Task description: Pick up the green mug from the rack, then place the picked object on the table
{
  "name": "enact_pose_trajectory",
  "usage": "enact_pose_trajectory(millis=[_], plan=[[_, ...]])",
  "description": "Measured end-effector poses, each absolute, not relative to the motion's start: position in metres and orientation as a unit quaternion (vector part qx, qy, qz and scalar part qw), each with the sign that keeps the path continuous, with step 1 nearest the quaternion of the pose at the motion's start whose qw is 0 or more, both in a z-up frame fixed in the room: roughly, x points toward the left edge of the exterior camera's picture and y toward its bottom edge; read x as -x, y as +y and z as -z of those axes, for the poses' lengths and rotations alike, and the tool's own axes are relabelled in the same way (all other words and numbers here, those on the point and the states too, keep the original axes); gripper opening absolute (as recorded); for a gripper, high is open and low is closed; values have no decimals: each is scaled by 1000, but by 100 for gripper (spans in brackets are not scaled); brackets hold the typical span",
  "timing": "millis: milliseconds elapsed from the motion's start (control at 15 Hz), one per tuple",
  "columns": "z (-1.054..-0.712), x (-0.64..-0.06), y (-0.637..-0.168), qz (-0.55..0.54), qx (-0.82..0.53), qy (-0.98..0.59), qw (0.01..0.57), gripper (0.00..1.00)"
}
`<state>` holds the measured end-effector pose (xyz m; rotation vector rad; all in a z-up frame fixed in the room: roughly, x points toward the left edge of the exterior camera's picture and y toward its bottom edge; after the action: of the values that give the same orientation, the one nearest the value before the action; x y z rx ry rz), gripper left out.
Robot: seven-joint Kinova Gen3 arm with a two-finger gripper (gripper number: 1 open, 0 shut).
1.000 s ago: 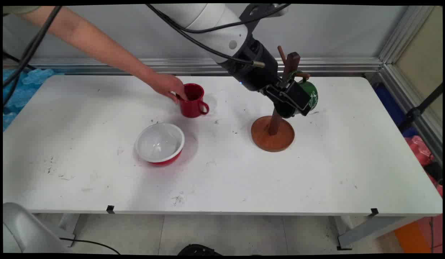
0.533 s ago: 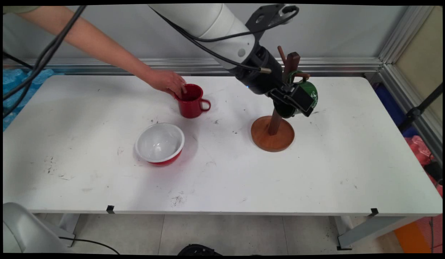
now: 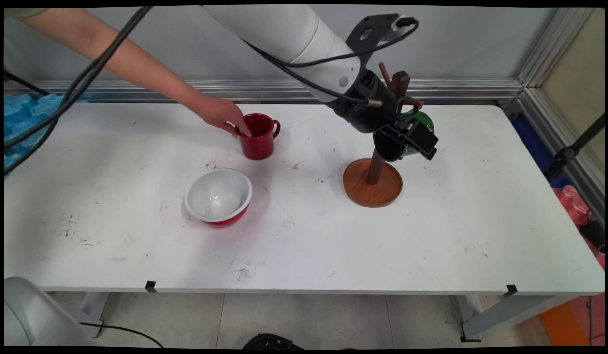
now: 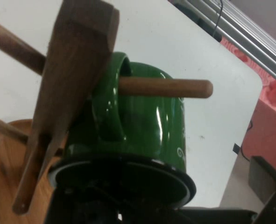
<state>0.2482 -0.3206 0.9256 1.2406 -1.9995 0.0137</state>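
Now we see our gripper closed on the green mug, its handle looped over a peg of the rack, while a hand touches the red mug.

The gripper hides part of the green mug.

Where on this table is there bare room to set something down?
The near strip of the table, in front of the bowl and the rack's base, is bare. So is the right end past the rack, and the left end beside the bowl. It's crowded at the back: a hand on the red mug, and the gripper with the green mug at the rack.
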Motion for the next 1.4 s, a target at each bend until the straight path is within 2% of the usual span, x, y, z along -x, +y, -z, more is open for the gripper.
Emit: enact_pose_trajectory(millis=[200, 267, 1400], plan=[[-922, -245, -321, -8, -484, -785, 387, 100], [-922, -245, -321, -9, -483, -785, 387, 0], [-933, -245, -312, -31, -453, -798, 396, 0]])
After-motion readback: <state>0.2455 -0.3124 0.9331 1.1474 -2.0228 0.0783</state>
